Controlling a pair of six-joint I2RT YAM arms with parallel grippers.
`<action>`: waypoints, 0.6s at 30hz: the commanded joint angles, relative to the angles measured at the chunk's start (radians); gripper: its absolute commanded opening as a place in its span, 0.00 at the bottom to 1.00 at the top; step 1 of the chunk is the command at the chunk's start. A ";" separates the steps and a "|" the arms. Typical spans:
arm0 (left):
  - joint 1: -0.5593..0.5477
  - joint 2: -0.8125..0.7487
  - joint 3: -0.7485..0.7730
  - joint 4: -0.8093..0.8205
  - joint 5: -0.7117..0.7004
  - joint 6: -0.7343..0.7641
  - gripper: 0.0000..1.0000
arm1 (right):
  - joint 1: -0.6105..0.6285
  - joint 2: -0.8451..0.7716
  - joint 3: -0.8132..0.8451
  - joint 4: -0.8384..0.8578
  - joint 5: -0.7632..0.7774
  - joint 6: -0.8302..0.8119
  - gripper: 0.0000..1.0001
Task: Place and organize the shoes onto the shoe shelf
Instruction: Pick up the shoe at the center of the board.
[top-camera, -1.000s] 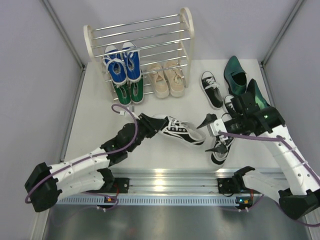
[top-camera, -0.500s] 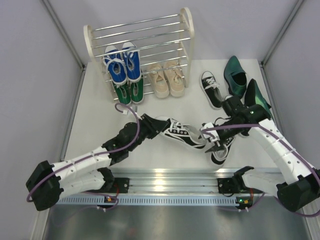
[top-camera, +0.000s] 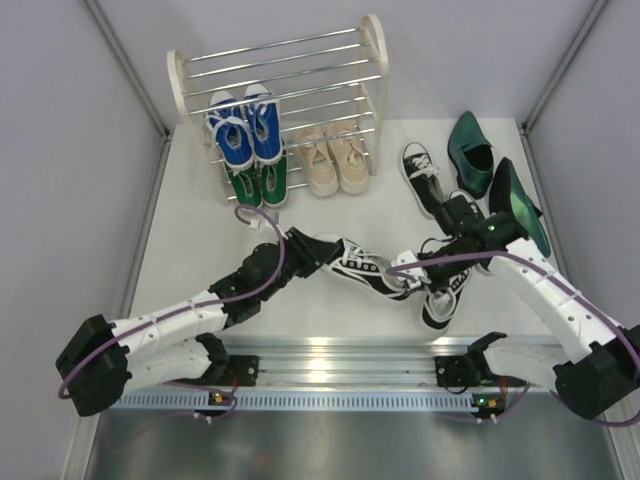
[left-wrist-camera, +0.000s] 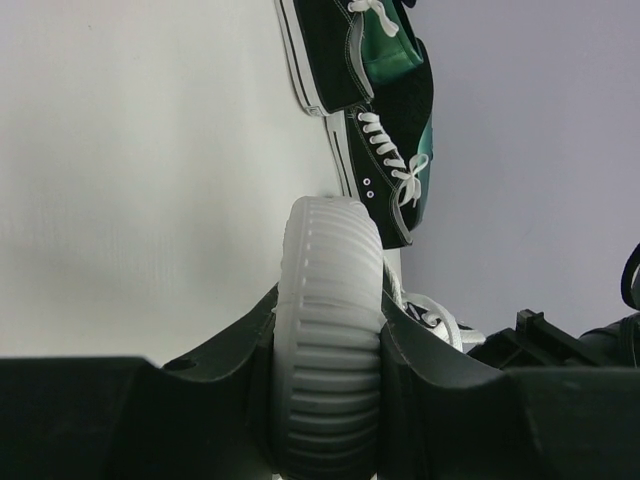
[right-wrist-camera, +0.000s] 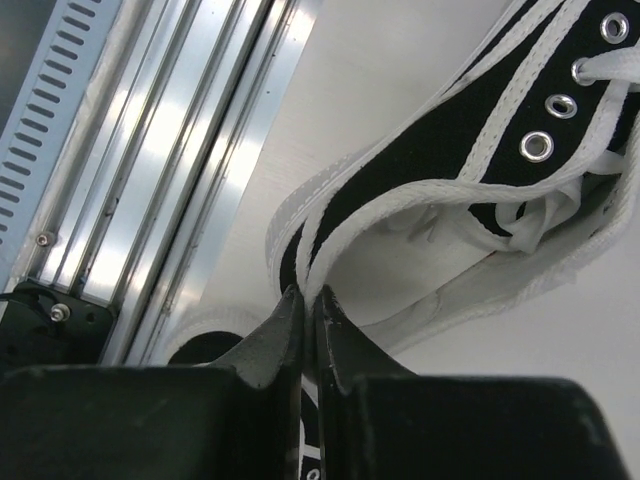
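Black-and-white sneaker at mid-bench, held at both ends. The left fingers are clenched on its ribbed white rubber end, and the right fingers are pinched on its white-trimmed collar. The shelf, at 11 o'clock, carries the blue pair, green pair and beige pair. The green dress shoes lie on the bench at 2 o'clock.
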 joint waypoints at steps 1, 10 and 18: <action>0.006 -0.010 0.010 0.215 0.013 -0.064 0.00 | 0.025 0.009 0.026 0.027 -0.002 -0.010 0.00; 0.014 -0.030 -0.018 0.204 0.006 -0.078 0.00 | 0.027 -0.035 0.147 -0.004 -0.037 0.045 0.00; 0.015 -0.035 -0.025 0.247 0.032 -0.071 0.00 | 0.035 0.026 0.170 -0.249 -0.097 -0.199 0.36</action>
